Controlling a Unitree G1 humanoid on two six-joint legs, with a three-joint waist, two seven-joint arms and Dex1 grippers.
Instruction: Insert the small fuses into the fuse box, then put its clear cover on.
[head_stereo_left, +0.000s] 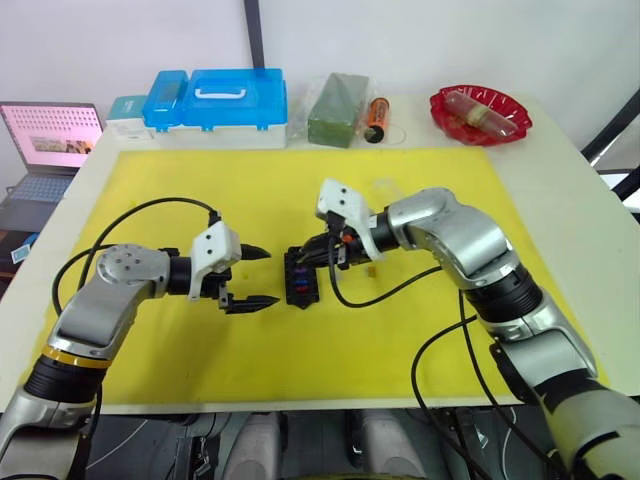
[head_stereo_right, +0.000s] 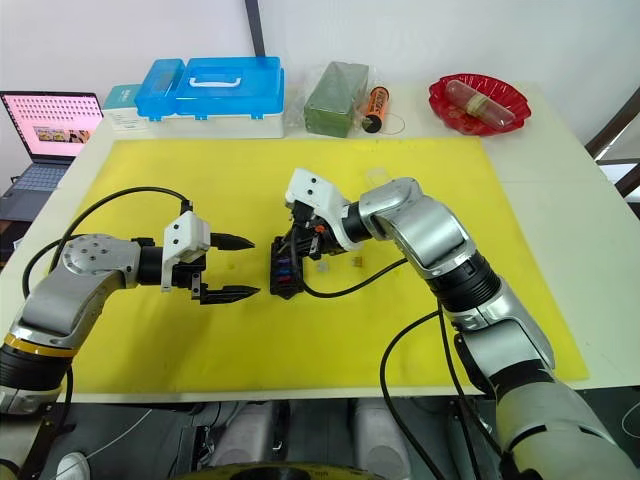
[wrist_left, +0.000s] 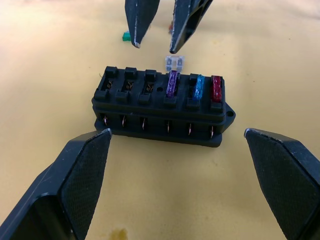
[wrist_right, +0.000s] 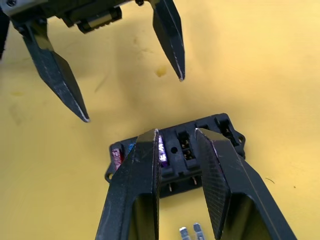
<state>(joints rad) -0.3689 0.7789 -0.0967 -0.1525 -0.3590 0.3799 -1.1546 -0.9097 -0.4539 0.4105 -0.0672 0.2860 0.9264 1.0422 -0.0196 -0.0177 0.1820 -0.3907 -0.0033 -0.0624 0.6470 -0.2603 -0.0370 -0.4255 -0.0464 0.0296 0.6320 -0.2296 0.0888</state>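
Note:
The black fuse box lies mid-mat between my two grippers. Purple, blue and red small fuses stand in three neighbouring slots; the other three slots show bare contacts. A greyish fuse lies on the mat just right of the box, a green one farther off, and an orange one to the box's right. My right gripper hovers over the box beside the purple fuse, narrowly open and holding nothing. My left gripper stands wide open just left of the box. A faint clear cover rests farther back.
The yellow mat covers most of the white table. Along the back edge stand a blue lidded case, a green block in a clear bag, an orange cylinder and a red dish. A laptop sits at far left.

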